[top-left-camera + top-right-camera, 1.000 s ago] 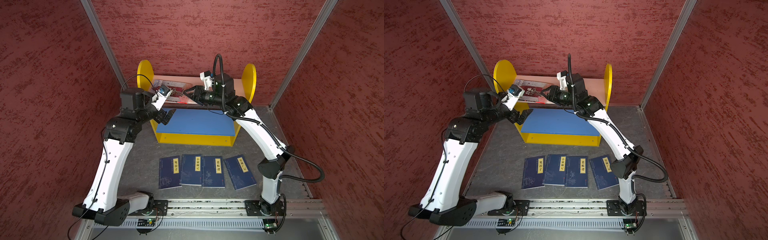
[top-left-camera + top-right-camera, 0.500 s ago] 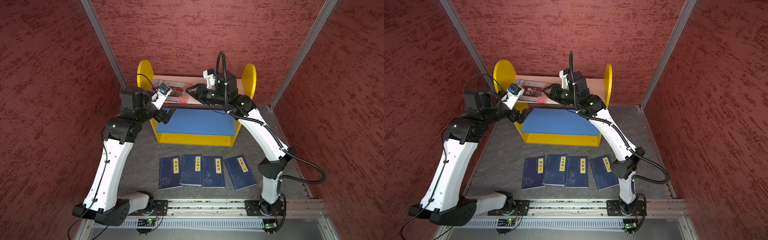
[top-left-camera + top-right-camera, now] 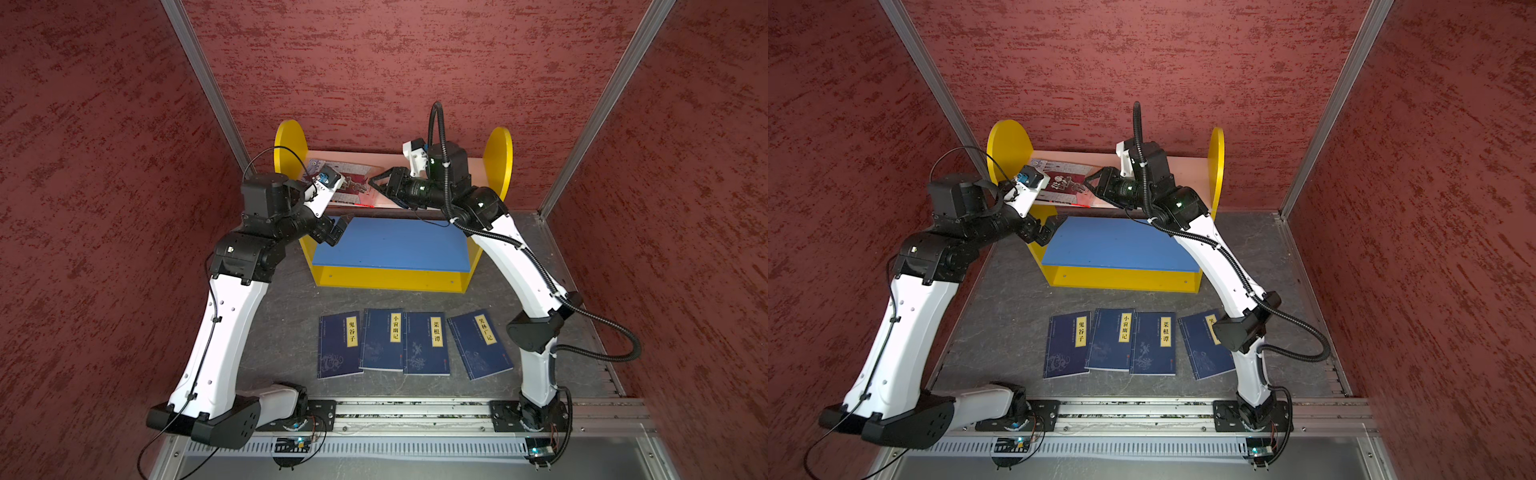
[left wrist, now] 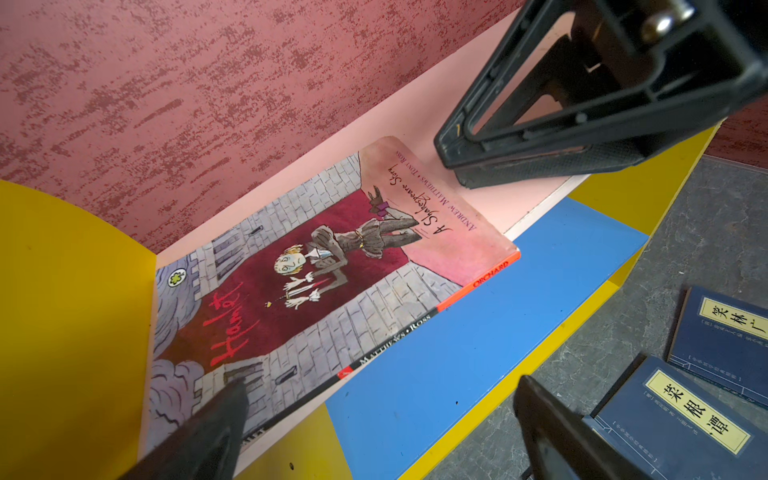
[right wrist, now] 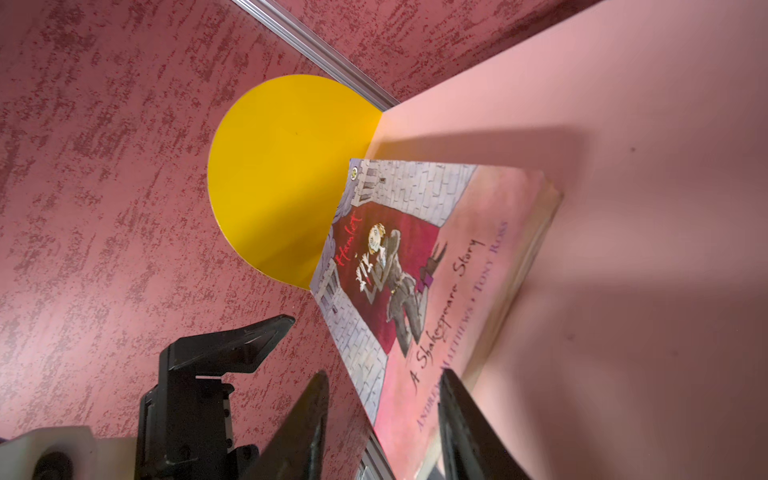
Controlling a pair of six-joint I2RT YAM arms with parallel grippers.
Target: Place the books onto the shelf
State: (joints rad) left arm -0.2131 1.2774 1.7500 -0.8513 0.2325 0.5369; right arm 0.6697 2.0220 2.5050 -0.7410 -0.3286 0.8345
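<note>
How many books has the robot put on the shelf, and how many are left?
Done: one red-and-grey illustrated paperback lies flat on the shelf's pale pink upper board. In hand: nothing. The right tool hangs partly open just off that book's end, and the left tool is open and holds nothing. Left: four navy blue paperbacks with yellow labels lie in a row on the grey table.

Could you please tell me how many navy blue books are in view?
4, flat in a row on the table before the shelf: leftmost book, second book, third book, and rightmost book, slightly askew. None appears hidden.
</note>
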